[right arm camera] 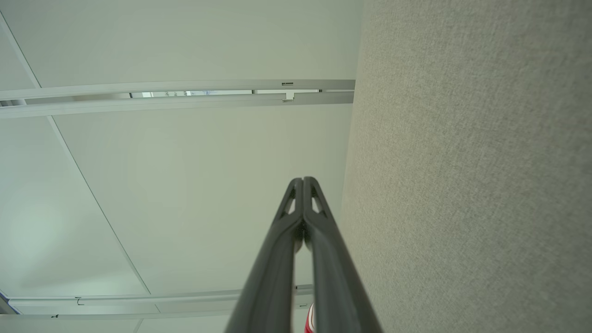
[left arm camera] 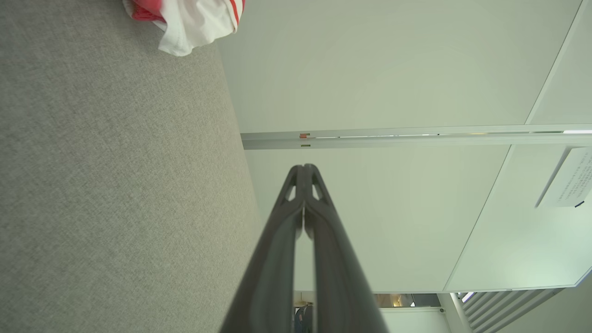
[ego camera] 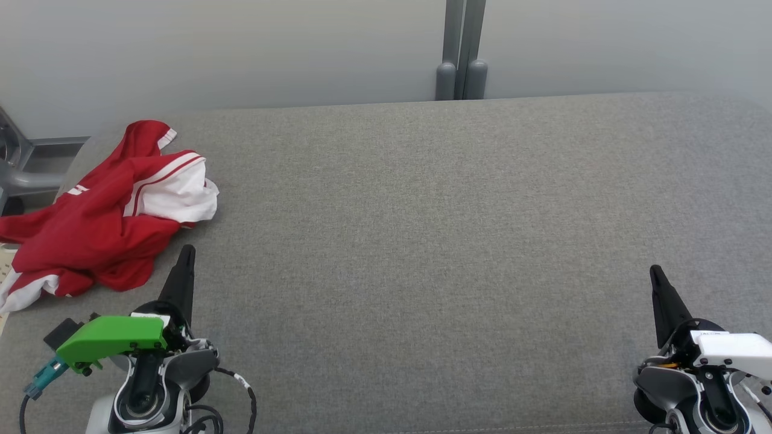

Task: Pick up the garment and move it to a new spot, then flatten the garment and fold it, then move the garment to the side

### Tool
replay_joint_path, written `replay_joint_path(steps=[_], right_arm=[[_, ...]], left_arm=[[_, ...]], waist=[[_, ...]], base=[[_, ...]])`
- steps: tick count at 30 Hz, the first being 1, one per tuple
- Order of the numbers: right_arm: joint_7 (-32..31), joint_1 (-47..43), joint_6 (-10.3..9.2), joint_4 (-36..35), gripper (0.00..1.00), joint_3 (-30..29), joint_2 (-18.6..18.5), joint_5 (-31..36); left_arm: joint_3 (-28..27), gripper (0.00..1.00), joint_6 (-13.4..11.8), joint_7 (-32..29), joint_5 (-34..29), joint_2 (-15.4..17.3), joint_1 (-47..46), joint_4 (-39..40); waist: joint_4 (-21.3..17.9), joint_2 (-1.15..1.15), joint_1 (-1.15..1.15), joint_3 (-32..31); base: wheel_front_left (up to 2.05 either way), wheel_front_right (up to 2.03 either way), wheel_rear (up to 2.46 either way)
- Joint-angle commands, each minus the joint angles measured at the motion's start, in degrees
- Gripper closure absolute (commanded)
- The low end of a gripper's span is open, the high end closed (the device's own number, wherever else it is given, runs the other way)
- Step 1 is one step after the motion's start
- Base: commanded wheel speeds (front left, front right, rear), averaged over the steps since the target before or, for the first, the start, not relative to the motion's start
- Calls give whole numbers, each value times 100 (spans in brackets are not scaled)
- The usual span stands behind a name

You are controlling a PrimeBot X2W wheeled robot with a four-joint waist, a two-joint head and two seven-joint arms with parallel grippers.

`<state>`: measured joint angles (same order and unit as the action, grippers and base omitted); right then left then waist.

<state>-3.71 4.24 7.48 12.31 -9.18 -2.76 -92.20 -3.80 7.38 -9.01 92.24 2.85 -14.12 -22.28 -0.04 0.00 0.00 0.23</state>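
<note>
The red-and-white garment [ego camera: 90, 223], up and left of the left claw [ego camera: 188, 250], runs off the left edge; in the left wrist view the top edge cuts it to a white-and-striped corner. Low beside the right claw [right arm camera: 303, 180], a red sliver [right arm camera: 309, 323] is too small to identify. The wall notice [left arm camera: 566, 178] has unreadable print.

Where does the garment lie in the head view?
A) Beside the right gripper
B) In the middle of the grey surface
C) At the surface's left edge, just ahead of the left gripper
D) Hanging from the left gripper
C: the garment lies crumpled at the left edge of the grey surface, just beyond the shut left gripper.
</note>
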Motion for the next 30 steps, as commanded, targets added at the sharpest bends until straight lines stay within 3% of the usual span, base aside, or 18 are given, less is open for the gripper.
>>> replay_joint_path(steps=[1,10,11,30], right_arm=[[-11,49,2,-26,100,-11,-23,-40],[-11,49,2,-26,100,-11,-24,-40],[0,0,0,2,0,0,1,0],[360,-178,-1,146,0,299,41,525]], left_arm=[[-17,100,25,-17,0,4,-83,12],[-17,100,25,-17,0,4,-84,12],[0,0,0,0,0,0,0,-1],[119,0,-6,461,-348,-24,520,26]], waist=[[0,0,0,0],[0,0,0,0],[0,0,0,0],[-18,0,0,-101]], base=[[0,0,0],[0,0,0],[0,0,0],[0,0,0]])
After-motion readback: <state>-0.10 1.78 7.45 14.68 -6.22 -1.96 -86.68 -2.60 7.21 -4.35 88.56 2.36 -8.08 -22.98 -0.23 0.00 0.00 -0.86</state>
